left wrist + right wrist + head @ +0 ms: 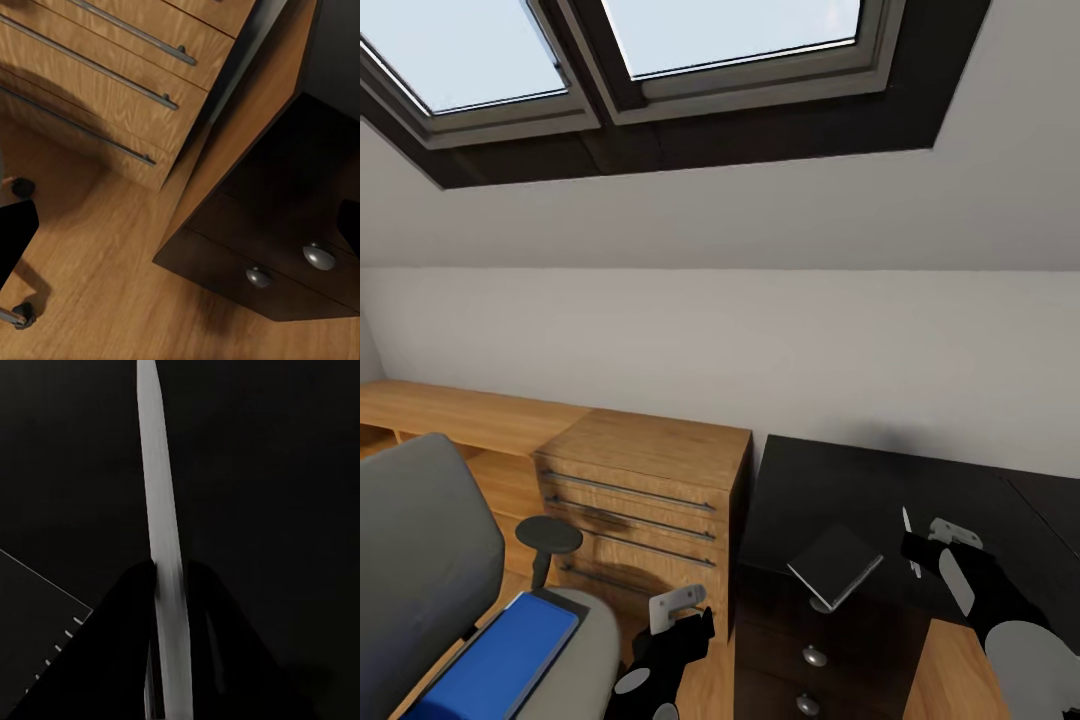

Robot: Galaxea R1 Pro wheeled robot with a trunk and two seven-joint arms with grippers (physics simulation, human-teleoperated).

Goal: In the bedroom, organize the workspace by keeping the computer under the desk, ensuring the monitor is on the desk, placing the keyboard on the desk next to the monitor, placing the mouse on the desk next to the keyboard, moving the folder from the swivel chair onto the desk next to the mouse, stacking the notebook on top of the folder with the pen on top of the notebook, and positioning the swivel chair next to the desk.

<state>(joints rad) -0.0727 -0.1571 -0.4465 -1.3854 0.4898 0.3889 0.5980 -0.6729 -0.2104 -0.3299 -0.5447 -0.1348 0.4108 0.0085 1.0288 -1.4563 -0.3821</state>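
on desk point(830, 480): one notebook point(836, 565), one pen point(909, 537) in right fingers point(916, 548)

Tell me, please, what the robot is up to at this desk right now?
The right gripper is shut on the pen, holding it above the black desk. The dark grey notebook lies near the desk's front edge, over the drawer unit. The blue folder is still on the swivel chair, so the stacking has not begun. The left gripper hangs between chair and desk, holding nothing visible.

The notebook point(836, 565) lies on the surface point(830, 485), the pen point(910, 541) to its right. The folder point(498, 662) lies on the swivel chair point(420, 560), left of the surface.
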